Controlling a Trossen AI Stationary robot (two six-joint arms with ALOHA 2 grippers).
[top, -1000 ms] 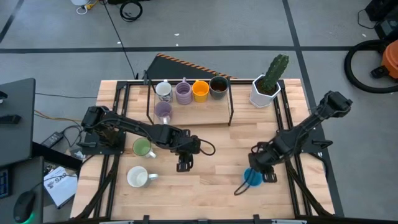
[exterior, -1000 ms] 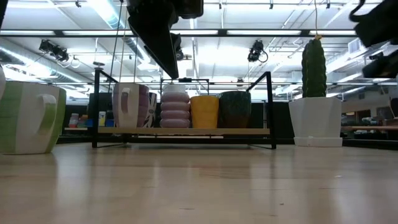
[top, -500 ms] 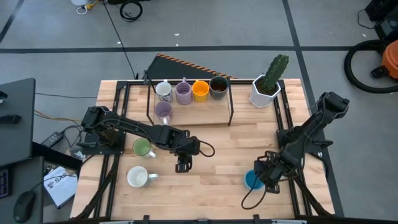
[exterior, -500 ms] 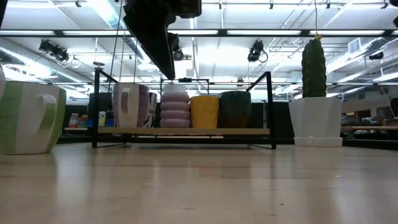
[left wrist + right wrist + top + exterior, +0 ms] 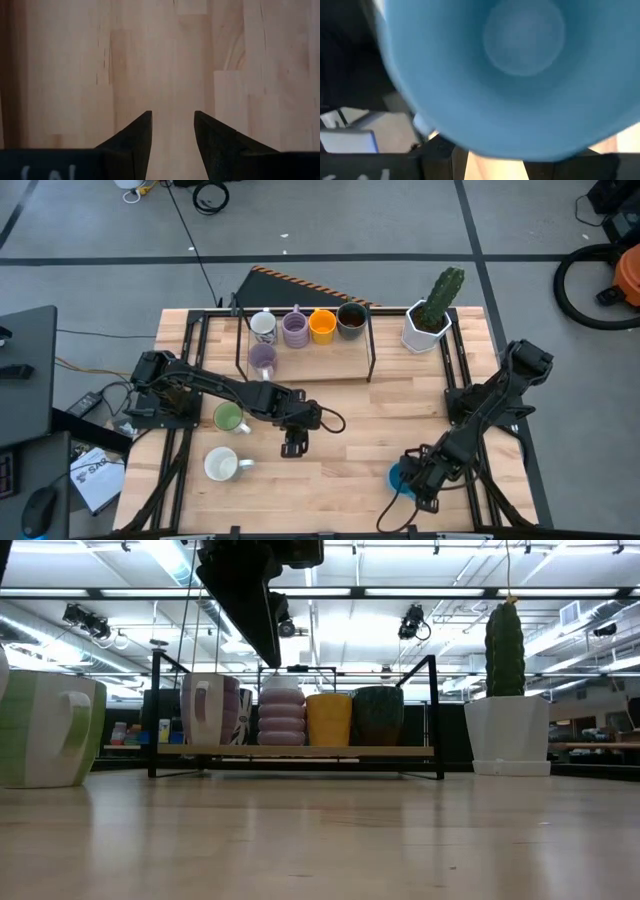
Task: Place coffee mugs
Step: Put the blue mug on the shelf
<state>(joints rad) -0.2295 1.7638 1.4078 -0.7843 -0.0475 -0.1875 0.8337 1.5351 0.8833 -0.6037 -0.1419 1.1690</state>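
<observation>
Right tool (image 5: 418,483) moved to the blue mug (image 5: 402,476) at 5 o'clock on worktop (image 5: 350,470), jaws part open. Left tool (image 5: 172,131) released, mid-worktop. Five mugs racked; green (image 5: 228,418), white (image 5: 221,465), blue left.

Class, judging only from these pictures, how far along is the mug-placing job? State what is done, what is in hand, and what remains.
Done: five mugs stand on the rack: white, two purple, orange, dark brown. In hand: the right claw is at the blue mug, which fills its wrist view; its grip is unclear. Left: the green mug and white mug sit on the table; the left claw hovers open nearby.
</observation>
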